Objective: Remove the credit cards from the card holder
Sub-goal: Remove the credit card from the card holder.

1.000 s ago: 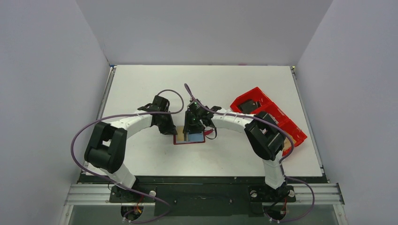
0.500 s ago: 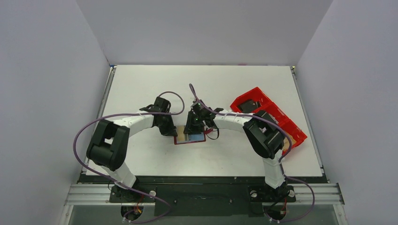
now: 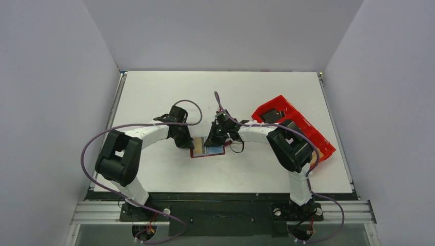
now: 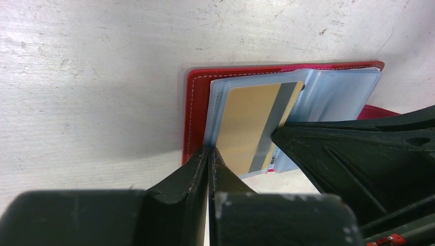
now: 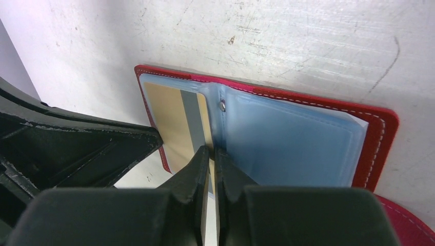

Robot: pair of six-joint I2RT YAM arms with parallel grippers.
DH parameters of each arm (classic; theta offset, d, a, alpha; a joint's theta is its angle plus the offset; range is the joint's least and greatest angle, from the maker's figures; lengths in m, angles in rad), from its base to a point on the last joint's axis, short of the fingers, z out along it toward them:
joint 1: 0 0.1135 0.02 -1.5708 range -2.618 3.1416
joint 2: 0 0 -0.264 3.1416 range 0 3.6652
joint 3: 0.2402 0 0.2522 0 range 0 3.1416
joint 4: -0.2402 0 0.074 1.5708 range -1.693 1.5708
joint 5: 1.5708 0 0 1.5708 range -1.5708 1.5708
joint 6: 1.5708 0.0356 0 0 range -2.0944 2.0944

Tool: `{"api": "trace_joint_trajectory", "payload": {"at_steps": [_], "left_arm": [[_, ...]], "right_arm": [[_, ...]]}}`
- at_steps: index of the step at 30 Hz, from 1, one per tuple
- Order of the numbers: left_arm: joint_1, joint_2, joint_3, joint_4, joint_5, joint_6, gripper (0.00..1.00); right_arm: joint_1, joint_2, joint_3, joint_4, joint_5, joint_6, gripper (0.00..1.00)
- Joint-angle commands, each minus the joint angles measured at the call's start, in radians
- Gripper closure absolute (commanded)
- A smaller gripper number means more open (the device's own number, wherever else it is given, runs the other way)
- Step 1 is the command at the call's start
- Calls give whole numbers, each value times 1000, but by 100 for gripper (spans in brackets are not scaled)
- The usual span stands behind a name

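The dark-red card holder (image 3: 207,154) lies open on the table between both arms. Its red cover (image 4: 197,102) carries clear sleeves. A tan credit card (image 4: 249,120) with a grey stripe lies in the left sleeve, and its right edge sticks out. The right sleeve is empty, bluish clear plastic. My left gripper (image 4: 209,152) is shut, pinching the left edge of the sleeves and cover. My right gripper (image 5: 212,152) is shut on the tan card (image 5: 172,123) at its right edge.
A large bright red compartment tray (image 3: 324,147) stands at the right of the table, behind my right arm. The right arm's black finger (image 4: 359,154) fills the right side of the left wrist view. Grey walls enclose the table.
The right gripper has closed onto the tan card's edge and its wrist has moved to the right. The left gripper has finished closing at the holder's left edge.
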Motion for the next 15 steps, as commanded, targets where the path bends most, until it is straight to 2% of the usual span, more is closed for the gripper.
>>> {"api": "trace_joint_trajectory", "payload": {"at_steps": [1, 9, 15], "left_arm": [[-21, 25, 11, 25, -11, -7, 100], [-21, -30, 28, 33, 49, -5, 99], [-21, -48, 35, 66, 112, -12, 95]], "right_arm": [[12, -5, -15, 39, 43, -8, 100], [14, 1, -1, -112, 170, -72, 100], [19, 6, -9, -118, 183, -79, 100]]}}
